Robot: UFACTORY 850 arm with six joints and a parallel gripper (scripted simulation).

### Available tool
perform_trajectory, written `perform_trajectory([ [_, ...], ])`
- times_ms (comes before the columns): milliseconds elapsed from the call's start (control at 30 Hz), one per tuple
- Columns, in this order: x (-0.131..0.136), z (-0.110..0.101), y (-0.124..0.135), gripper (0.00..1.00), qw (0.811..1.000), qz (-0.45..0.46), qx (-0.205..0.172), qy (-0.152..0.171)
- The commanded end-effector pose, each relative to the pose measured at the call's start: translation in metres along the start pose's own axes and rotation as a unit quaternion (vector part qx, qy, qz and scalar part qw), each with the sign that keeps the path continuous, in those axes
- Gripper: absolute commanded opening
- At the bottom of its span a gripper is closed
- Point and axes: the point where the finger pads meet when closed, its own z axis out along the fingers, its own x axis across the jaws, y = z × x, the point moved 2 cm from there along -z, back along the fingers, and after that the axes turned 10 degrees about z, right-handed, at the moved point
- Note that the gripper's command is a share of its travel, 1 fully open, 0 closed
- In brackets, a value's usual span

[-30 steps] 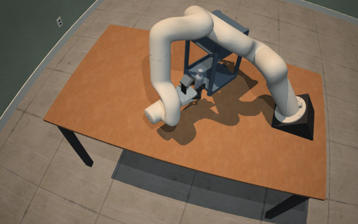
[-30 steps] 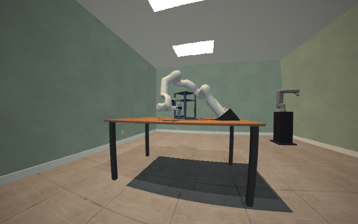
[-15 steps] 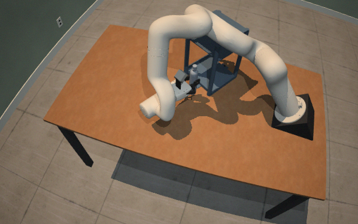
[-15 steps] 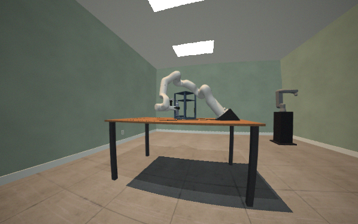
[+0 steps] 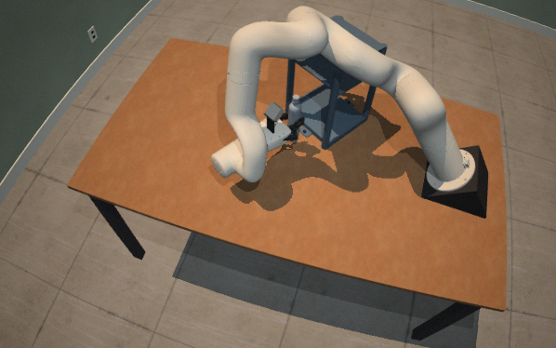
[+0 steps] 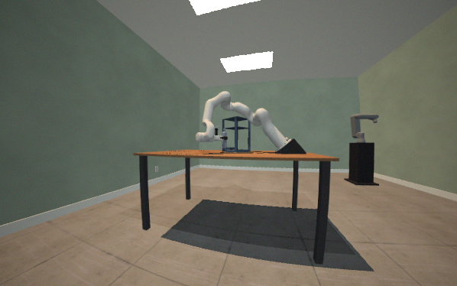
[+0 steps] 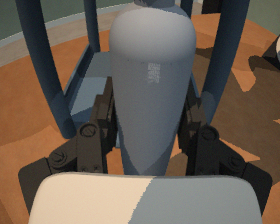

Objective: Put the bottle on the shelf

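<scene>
The grey-blue bottle (image 7: 151, 90) with a darker cap stands upright between my gripper's (image 7: 151, 136) two black fingers, which are shut on its lower body. In the top view the bottle (image 5: 295, 112) is at the left open side of the dark blue shelving unit (image 5: 329, 93), at the edge of the lower compartment, and my gripper (image 5: 295, 127) reaches it from the left. In the wrist view two blue posts (image 7: 40, 50) frame the bottle and the compartment floor (image 7: 91, 86) lies just behind it. From the exterior view the bottle (image 6: 224, 140) sits beside the unit (image 6: 236, 134). Whether its base touches the floor I cannot tell.
The arm arches over the shelving unit from its black base (image 5: 459, 181) at the table's right. The unit's posts stand close on both sides of the bottle. A second robot on a black pedestal (image 6: 361, 153) stands far off by the right wall.
</scene>
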Motion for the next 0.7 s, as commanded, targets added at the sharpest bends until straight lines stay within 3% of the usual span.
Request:
perform_trajectory([
  [0,-0.006,0.0,0.001,0.0,1.0,0.0,0.0,0.0],
  [667,-0.019,0.0,0.003,0.0,1.0,0.0,0.0,0.0],
])
